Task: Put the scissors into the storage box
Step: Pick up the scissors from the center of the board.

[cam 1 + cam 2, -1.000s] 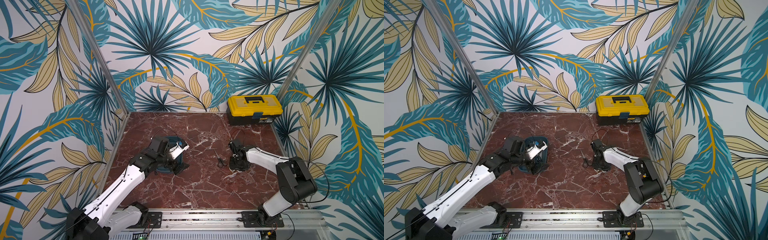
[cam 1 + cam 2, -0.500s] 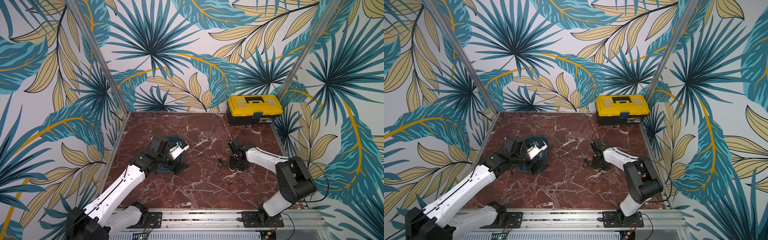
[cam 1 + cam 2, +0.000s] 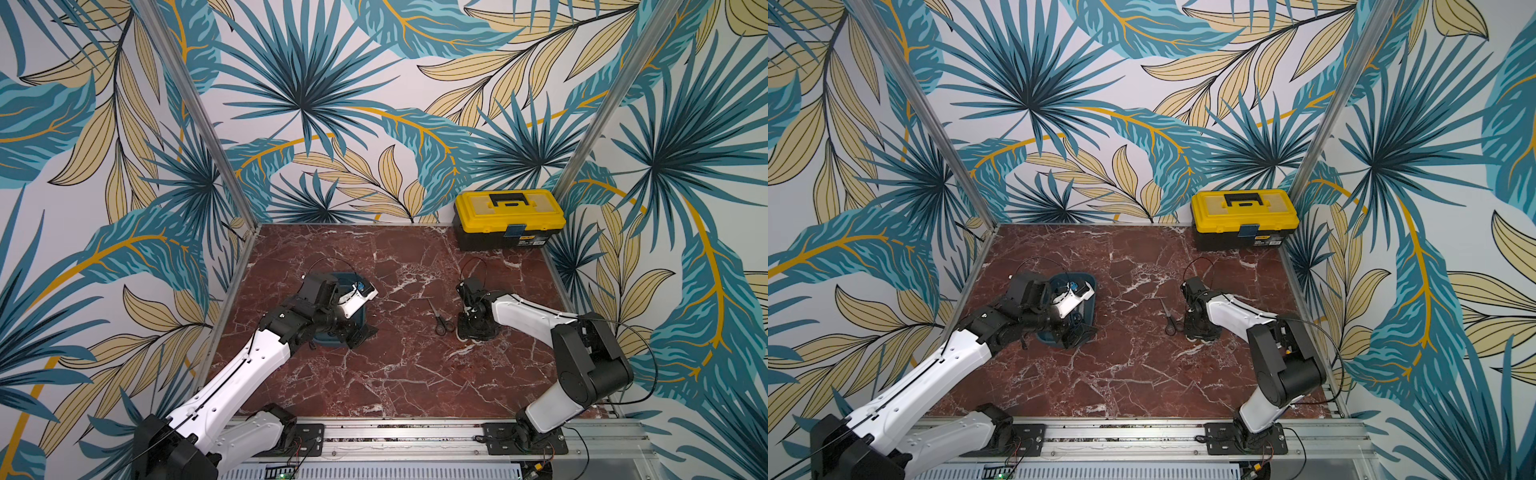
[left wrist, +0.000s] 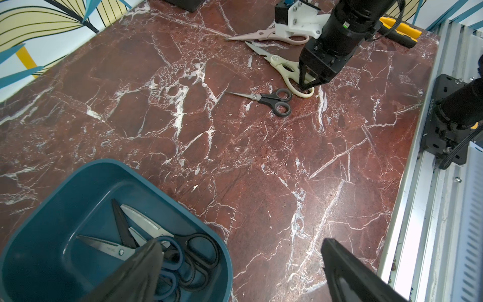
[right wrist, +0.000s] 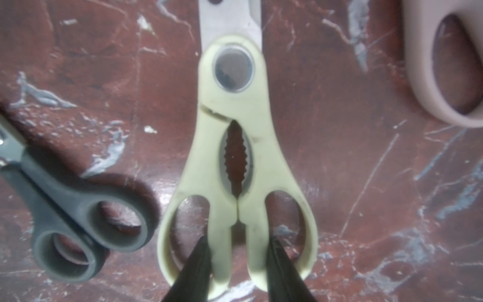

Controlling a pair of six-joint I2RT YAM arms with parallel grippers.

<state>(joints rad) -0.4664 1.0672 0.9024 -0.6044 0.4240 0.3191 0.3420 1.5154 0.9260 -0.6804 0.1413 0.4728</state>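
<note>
Teal storage box (image 4: 86, 191) holding scissors (image 4: 143, 221) (black, blue), cream pair (image 4: 285, 70), pink pair (image 4: 266, 35), small black pair (image 4: 271, 100) outside.

A black toolbox (image 3: 509, 232) with a closed yellow lid is recorded well beyond the right gripper (image 4: 307, 87), against the far wall, in both top views. It is set on a red-brown marble tabletop (image 3: 395, 374). Yellow-and-black-handled pliers (image 4: 400, 32) are noted near that gripper, partly hidden in the left wrist view. Leaf-patterned wall panels (image 3: 311, 104) are fitted on three sides. An aluminium rail (image 3: 395, 432) is mounted well behind the gripper.
</note>
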